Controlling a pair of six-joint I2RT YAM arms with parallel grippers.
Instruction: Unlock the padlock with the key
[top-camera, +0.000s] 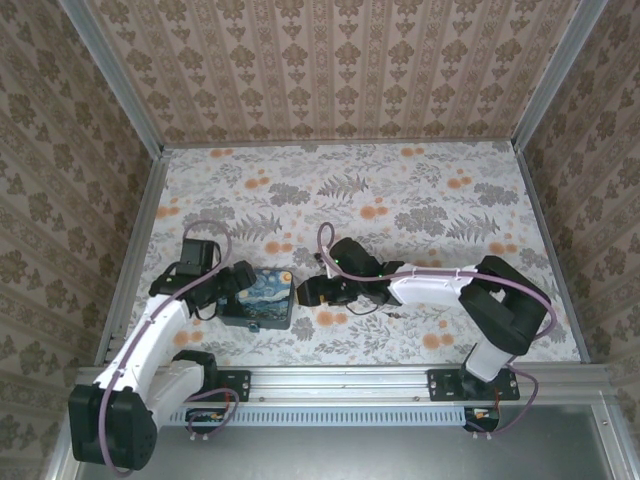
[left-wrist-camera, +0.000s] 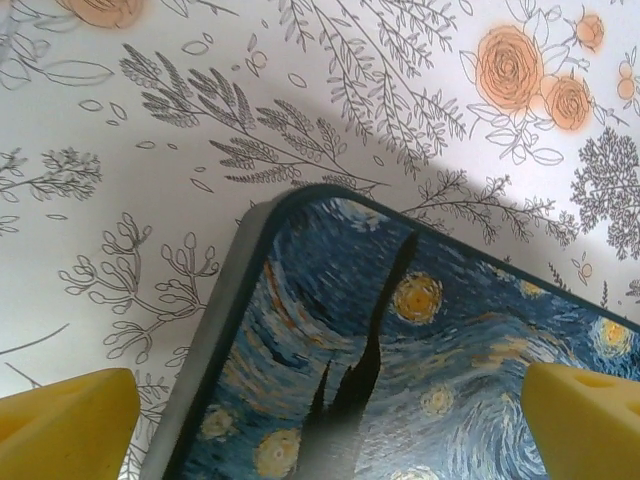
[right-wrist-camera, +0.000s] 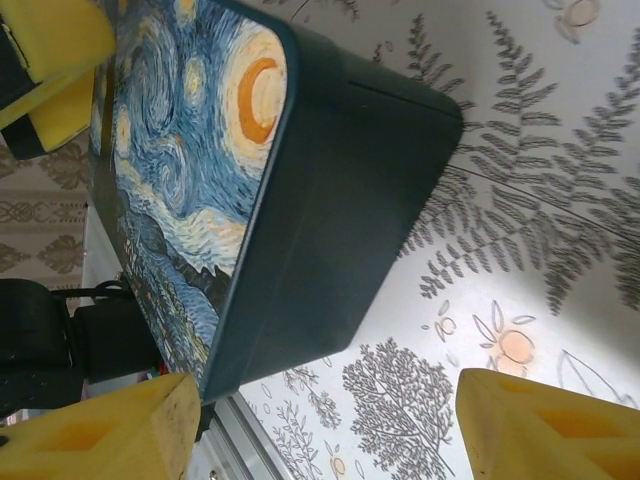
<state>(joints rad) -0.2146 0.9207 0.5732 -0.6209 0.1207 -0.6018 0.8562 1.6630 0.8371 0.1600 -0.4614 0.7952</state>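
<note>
Yellow left fingers (left-wrist-camera: 70, 425) stand wide open over a corner of the painted box (left-wrist-camera: 420, 380); the right fingers (right-wrist-camera: 540, 425), also apart, face its dark side. Where the padlock lies I cannot tell. A crooked squeeze could push the box across the tabletop (top-camera: 420, 190).

In the left wrist view, the bottom edge cuts off the painted box (left-wrist-camera: 420, 380). The lower corners cut off the yellow fingers (left-wrist-camera: 70, 425) of the left gripper (left-wrist-camera: 325, 425). In the right wrist view, the box runs past the top edge. From above, the right gripper (top-camera: 312, 292) is dark and small, so its jaws are unclear.
</note>
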